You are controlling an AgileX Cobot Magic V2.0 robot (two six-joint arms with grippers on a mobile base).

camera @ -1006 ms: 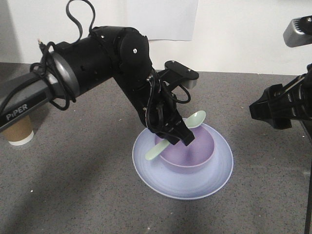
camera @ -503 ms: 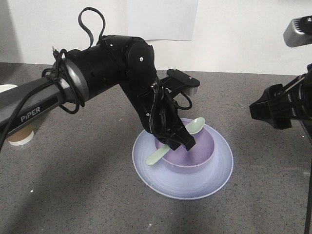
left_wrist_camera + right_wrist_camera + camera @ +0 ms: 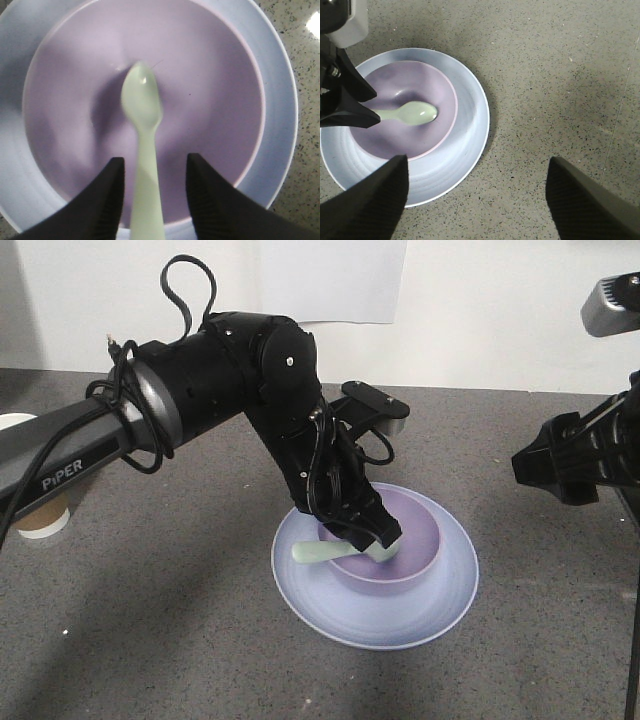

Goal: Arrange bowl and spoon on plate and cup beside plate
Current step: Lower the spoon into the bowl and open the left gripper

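Over the lavender bowl [image 3: 210, 100], which sits on the blue-lilac plate [image 3: 280, 100], the left gripper [image 3: 155, 159] has its jaws spread. The mint spoon [image 3: 142, 100] lies between them, just released, with its scoop down in the bowl. The spoon step looks nearly done. Next is the paper cup [image 3: 40, 515], far left, which calls for lifting clear first. The right gripper [image 3: 477, 160] hangs spread, empty.

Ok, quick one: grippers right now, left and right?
Left gripper: open, a gap on each side of the spoon handle, above the bowl.
Right gripper: open, holding nothing.
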